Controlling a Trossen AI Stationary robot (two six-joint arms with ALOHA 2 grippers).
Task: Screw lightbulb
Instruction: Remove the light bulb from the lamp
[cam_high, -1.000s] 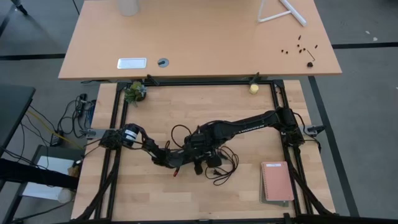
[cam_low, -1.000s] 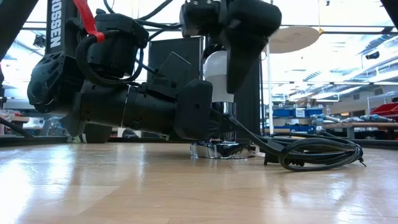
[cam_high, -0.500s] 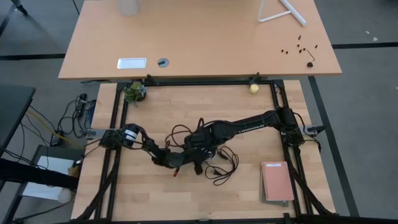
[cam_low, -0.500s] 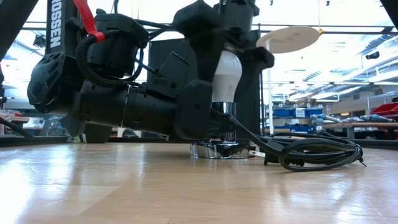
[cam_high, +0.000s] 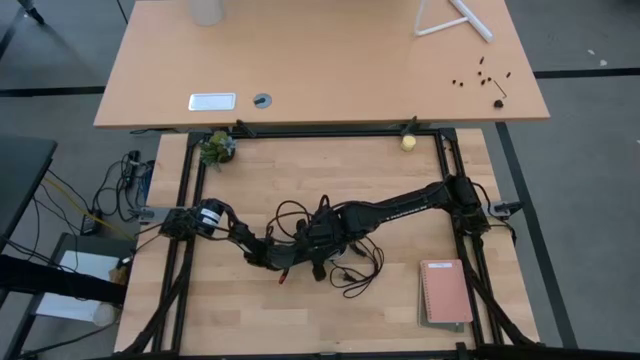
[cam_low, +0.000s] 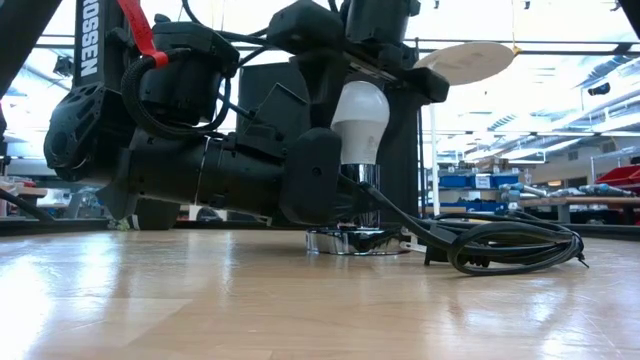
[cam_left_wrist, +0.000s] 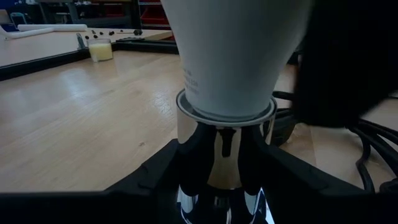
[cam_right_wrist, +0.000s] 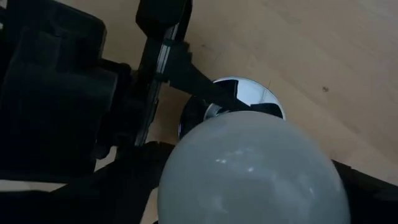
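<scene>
Lightbulb (cam_low: 359, 120) upright in its socket (cam_low: 357, 238), rounded head up, screw end down.

The left gripper (cam_left_wrist: 219, 163) is clamped on the shiny socket neck just below the bulb, low on the wooden table (cam_low: 300, 300). The right gripper (cam_low: 375, 40) sits over the bulb's head; whether its fingers are open or closed on it cannot be told. A coiled black cord (cam_low: 500, 245) lies beside the socket. Farther off, a pink notebook (cam_high: 446, 290) rests near the table edge, and a small yellow candle (cam_high: 408, 143) and a little plant (cam_high: 216, 148) sit at the far rail.
</scene>
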